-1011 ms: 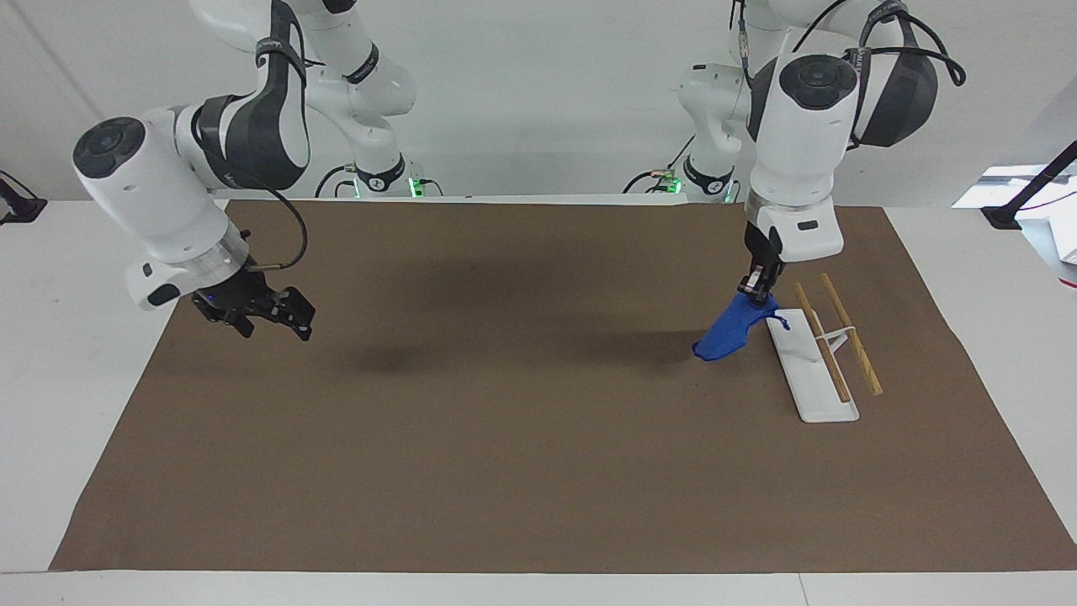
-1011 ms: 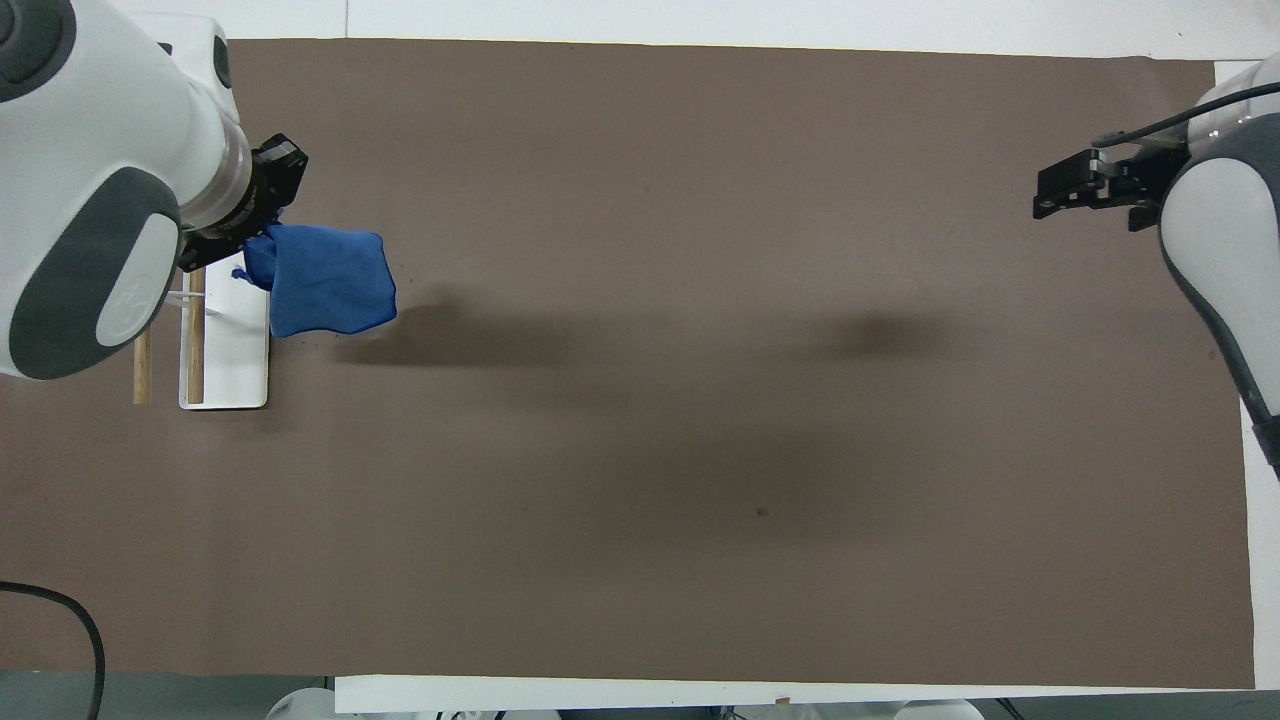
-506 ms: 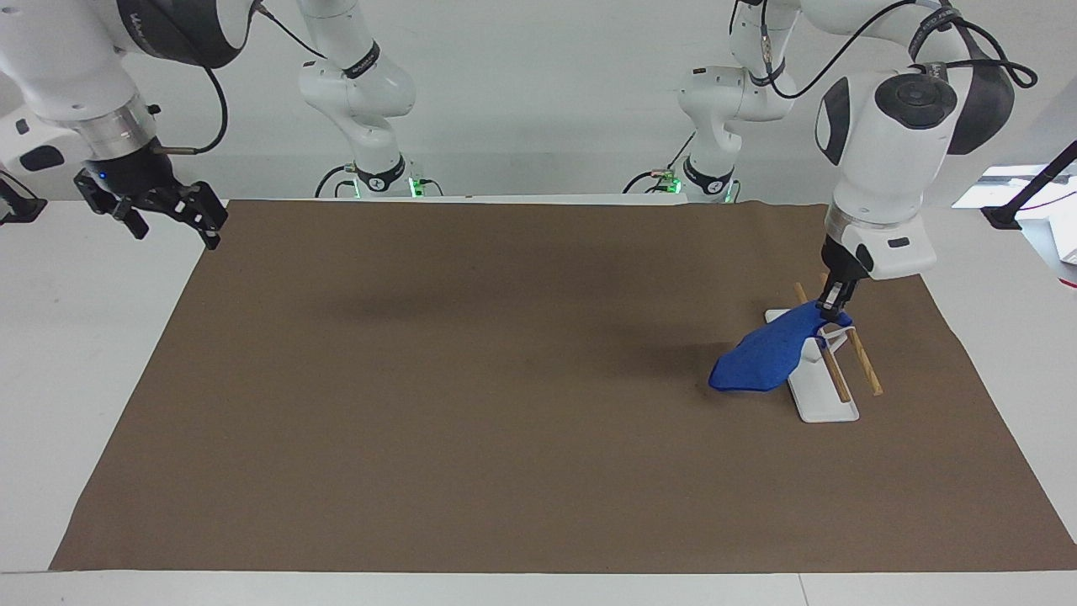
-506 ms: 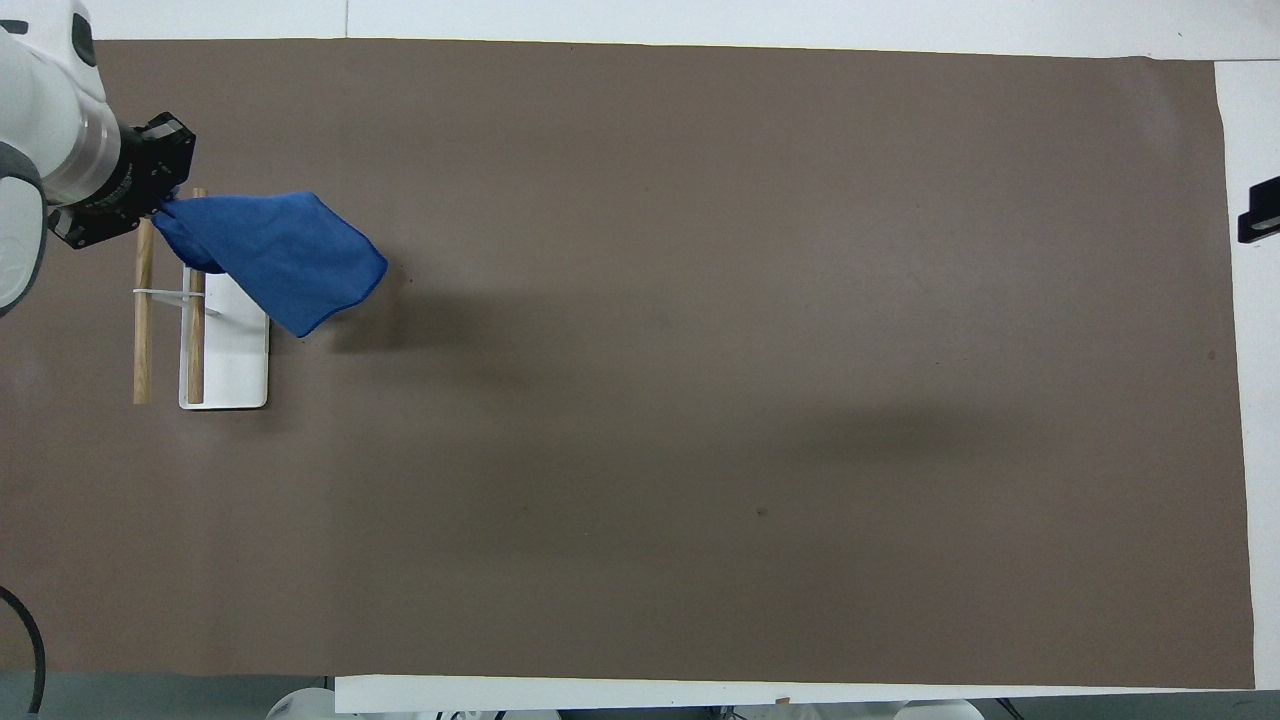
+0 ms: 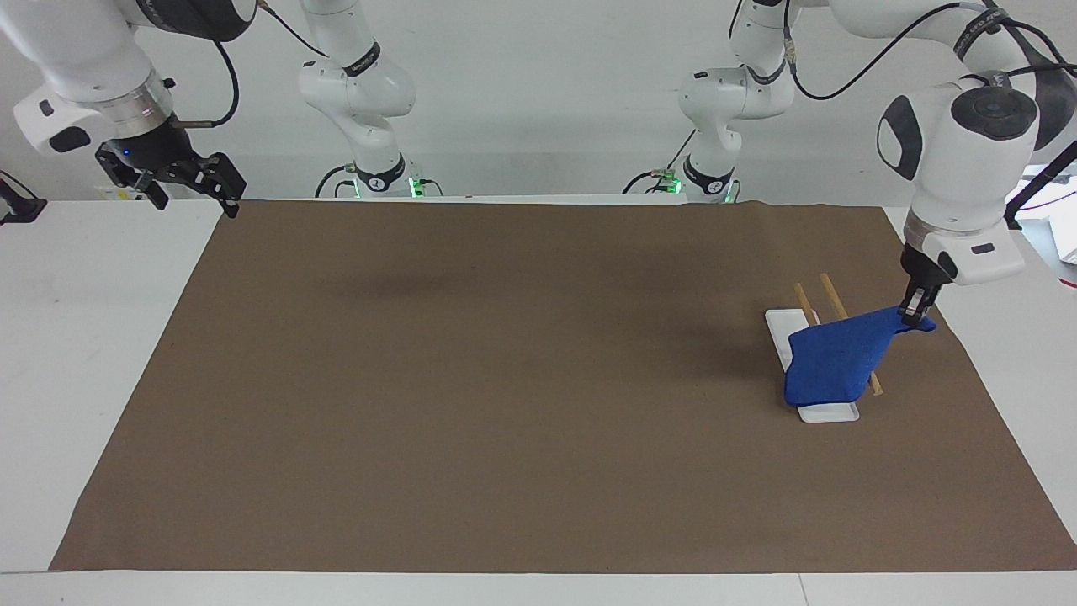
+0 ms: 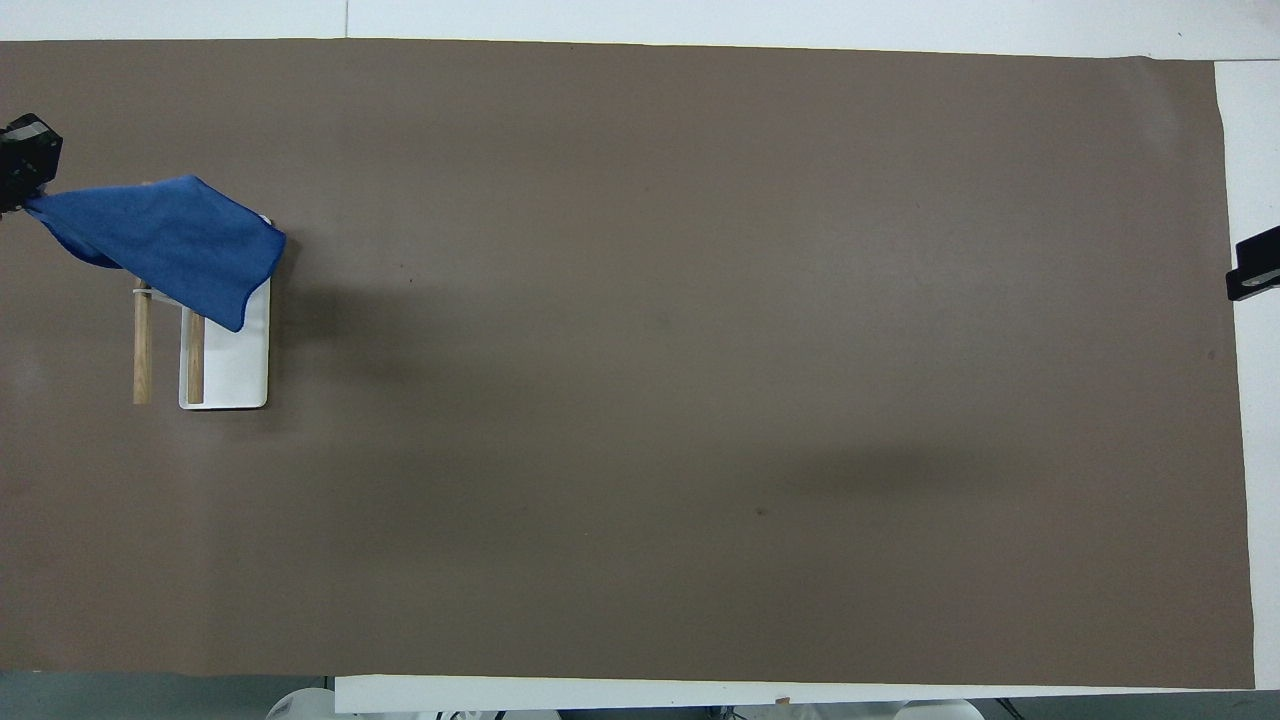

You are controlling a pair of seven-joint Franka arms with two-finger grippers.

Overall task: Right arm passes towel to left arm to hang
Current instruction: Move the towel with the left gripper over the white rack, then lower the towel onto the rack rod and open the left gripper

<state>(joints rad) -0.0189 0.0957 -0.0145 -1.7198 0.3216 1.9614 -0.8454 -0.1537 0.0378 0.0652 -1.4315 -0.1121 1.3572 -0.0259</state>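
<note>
- Since a second ago, the towel [image 5: 833, 364] has been carried across the rack [image 5: 820, 362] toward the left arm's end of the table, and now lies draped over both wooden rails [image 6: 142, 345], with its lower edge hanging above the white base [image 6: 235, 365].
- One corner is pinched by the left gripper [image 5: 912, 310], held over the brown mat [image 5: 505, 379] just beside the rack.
- Hanging is judged nearly done; the handover appears complete.
- Next, the corner would need to be let go and the gripper lifted clear without dragging the cloth off.
- The right gripper [image 5: 183, 178], fingers spread and empty, has been withdrawn to the mat's side edge at the right arm's end, where it waits.
</note>
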